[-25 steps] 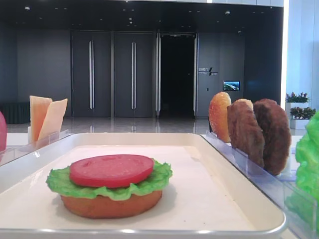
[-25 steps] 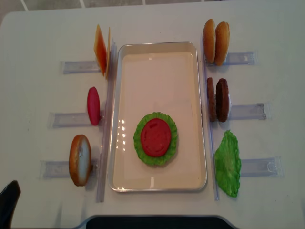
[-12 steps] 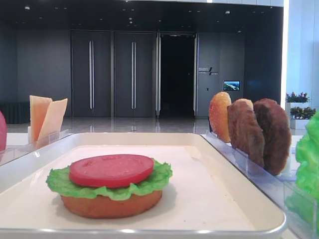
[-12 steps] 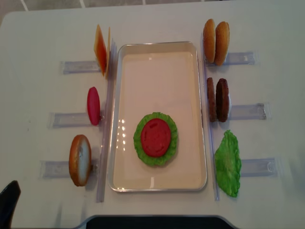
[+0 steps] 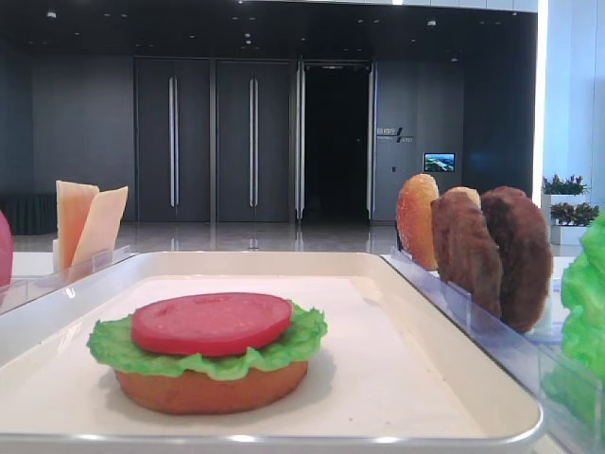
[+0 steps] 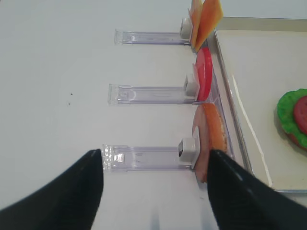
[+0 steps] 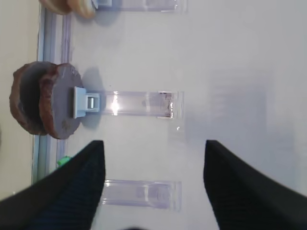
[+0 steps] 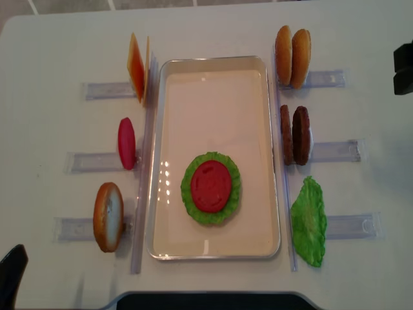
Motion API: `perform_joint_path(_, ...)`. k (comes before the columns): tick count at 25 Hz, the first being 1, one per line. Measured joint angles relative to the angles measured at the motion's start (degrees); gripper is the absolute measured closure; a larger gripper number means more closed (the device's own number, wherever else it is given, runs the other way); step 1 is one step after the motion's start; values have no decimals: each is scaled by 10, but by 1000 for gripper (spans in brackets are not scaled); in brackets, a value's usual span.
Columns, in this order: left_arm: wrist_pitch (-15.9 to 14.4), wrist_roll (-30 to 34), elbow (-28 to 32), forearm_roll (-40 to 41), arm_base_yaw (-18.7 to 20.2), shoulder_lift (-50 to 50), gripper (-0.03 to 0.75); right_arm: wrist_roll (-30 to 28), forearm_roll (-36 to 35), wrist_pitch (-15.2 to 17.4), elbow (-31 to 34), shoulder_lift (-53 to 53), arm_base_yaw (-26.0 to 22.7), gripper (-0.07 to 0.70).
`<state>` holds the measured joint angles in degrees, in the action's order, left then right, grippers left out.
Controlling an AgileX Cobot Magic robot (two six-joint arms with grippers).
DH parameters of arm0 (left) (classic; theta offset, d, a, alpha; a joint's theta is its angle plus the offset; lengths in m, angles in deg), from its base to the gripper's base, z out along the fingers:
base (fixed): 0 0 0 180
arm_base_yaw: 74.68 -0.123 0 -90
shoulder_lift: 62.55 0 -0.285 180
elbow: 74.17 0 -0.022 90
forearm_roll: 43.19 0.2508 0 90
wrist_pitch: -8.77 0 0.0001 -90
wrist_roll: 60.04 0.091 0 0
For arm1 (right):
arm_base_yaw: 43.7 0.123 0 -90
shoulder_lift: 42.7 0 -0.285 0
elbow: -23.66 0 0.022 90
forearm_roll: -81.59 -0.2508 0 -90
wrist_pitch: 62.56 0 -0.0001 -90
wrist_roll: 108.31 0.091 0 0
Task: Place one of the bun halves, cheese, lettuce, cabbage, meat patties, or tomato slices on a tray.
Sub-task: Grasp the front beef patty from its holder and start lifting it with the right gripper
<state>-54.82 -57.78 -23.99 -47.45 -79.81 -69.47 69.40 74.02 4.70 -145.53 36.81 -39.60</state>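
overhead and low views of a white tabletop [image 8: 213, 26] carrying a cream-white rectangular tray with rounded corners and a low rim [image 8: 213, 64], set lengthwise at the middle. on the tray, toward its near end, a flat orange-brown bun half [image 5: 213, 389] lies under a bright green ruffled lettuce leaf [image 8: 190, 194], topped by a glossy red tomato slice [image 8: 211, 186]. clear plastic racks [image 8: 332, 150] line both long sides of the tray. along the left edge, far to near: two thin pale yellow-orange cheese slices [image 8: 137, 67] on edge, a second red tomato slice [image 8: 126, 143] upright, and a domed golden bun half [image 8: 108, 216] upright. along the right edge, far to near: two golden bun halves [image 8: 292, 48] standing together, a lighter reddish-brown meat patty [image 8: 286, 135] touching a darker brown patty [image 8: 301, 135], both upright, and a second green lettuce leaf [image 8: 308, 221]. the right gripper [image 7: 151, 179] hangs over bare tabletop outward of the patties' rack, its black fingers [image 7: 76, 187] spread wide with nothing between them. the left gripper [image 6: 153, 191] hangs near the left near corner, outward and to the near side of the rack of the domed bun half, its fingers [image 6: 72, 189] likewise wide apart and holding nothing.
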Motion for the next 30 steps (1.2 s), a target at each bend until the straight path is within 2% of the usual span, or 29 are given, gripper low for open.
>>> perform_joint_path(7, 0, 0, 0, 0, 0, 0, 197, -9, 0, 9, -47, 79, -1, 178)
perform_joint_path(14, 0, 0, 0, 0, 0, 0, 197, -12, 0, 14, -56, 116, -11, 178)
perform_joint_path(21, 0, 0, 0, 0, 0, 0, 197, 23, -34, 27, -56, 119, -9, 178)
perform_joint_path(25, 0, 0, 0, 0, 0, 0, 197, 57, -39, 27, -56, 119, 27, 178)
perform_joint_path(30, 0, 0, 0, 0, 0, 0, 197, 109, -39, 16, -56, 119, 103, 178)
